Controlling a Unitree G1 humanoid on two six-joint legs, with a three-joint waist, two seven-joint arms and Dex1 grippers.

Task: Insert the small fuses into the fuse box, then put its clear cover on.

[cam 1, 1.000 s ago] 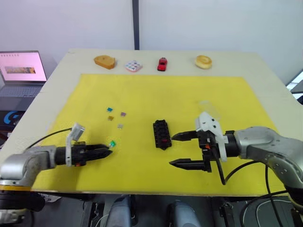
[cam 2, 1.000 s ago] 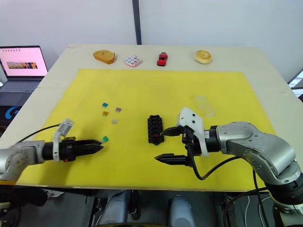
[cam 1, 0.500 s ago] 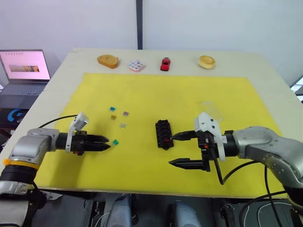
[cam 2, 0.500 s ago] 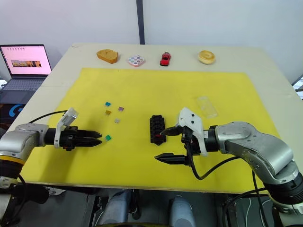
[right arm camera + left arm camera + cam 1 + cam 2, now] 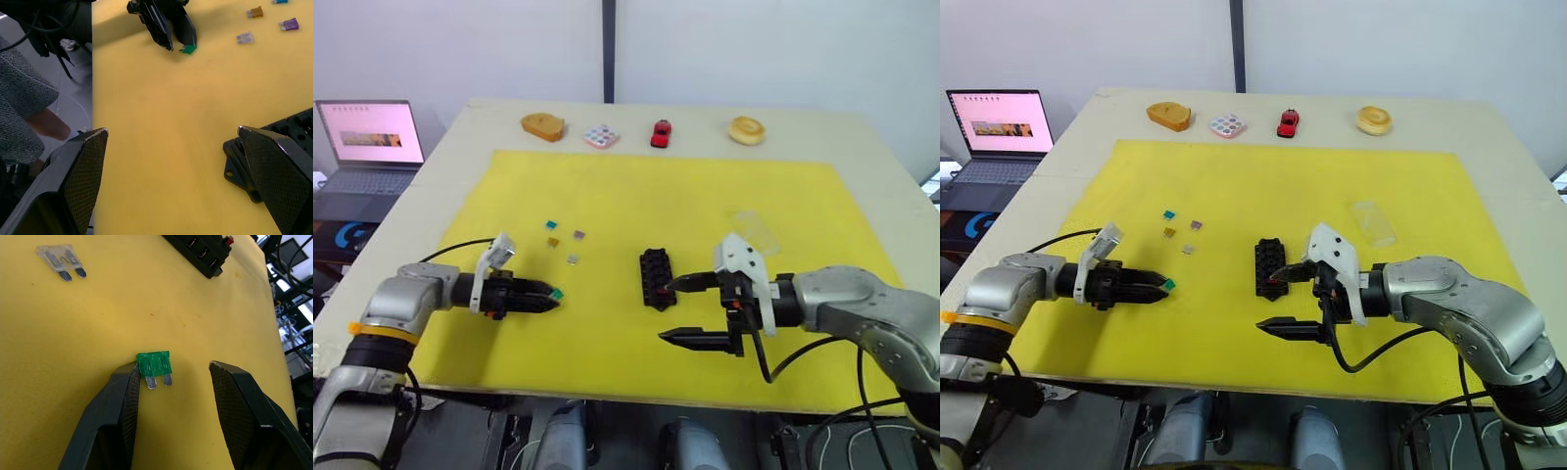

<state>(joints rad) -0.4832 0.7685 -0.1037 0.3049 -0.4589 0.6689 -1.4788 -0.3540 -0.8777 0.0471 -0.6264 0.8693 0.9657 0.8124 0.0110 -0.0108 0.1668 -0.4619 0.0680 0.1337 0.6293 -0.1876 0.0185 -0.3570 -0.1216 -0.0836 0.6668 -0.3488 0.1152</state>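
— One fuse looks seated so far: a red spot shows in the fuse box (image 5: pixel 656 279), which sits mid-mat on the yellow mat (image 5: pixel 636 196). That reading is my judgement; the slots are too small to check closely.

— And the rest?

— Five lie loose on the mat. The green fuse (image 5: pixel 155 365) rests flat between the spread fingers of the left gripper (image 5: pixel 178 401), touching the inner edge of one finger while the other stands apart from it, so nothing is pinched yet. The teal fuse (image 5: pixel 551 225), amber fuse (image 5: pixel 552 241), purple fuse (image 5: pixel 578 235) and grey fuse (image 5: pixel 573 259) sit in a loose group between the left gripper and the far side of the mat.

— The right arm?

— The right gripper (image 5: pixel 680 309) hangs wide open just beside the box, one fingertip close to its near corner, holding nothing.

— The cover?

— The clear cover (image 5: pixel 1372 220) lies on the mat beyond the right arm, well apart from the box. So most of the job remains, I'd say.

— Any writing?

— None legible. The laptop (image 5: pixel 370 132) screen off the table's left side shows only an unreadable page.
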